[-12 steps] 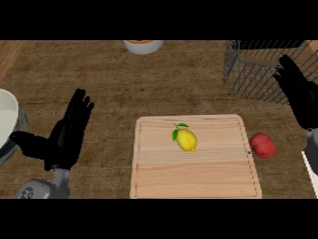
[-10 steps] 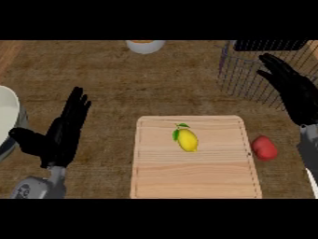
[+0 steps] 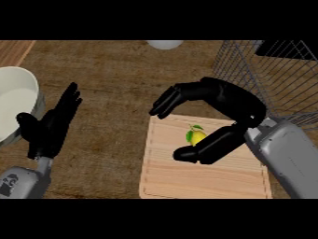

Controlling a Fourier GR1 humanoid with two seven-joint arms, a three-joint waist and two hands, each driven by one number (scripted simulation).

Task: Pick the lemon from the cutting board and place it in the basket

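Over a wooden kitchen counter (image 3: 113, 70), the wire basket (image 3: 285, 79) at the far right shows nothing inside that can be made out, while the cream bowl (image 3: 6, 105) at the left edge looks bare within. The right hand (image 3: 223, 100) arches over the cutting board (image 3: 203, 175), fingers spread and bent above, thumb low in front, holding nothing (the nearer hand by far). The left hand (image 3: 51, 126) rests open, fingers up, beside the bowl. The lemon (image 3: 197, 137) lies on the board between thumb and fingers, long axis roughly toward the basket's side, not yet enclosed.
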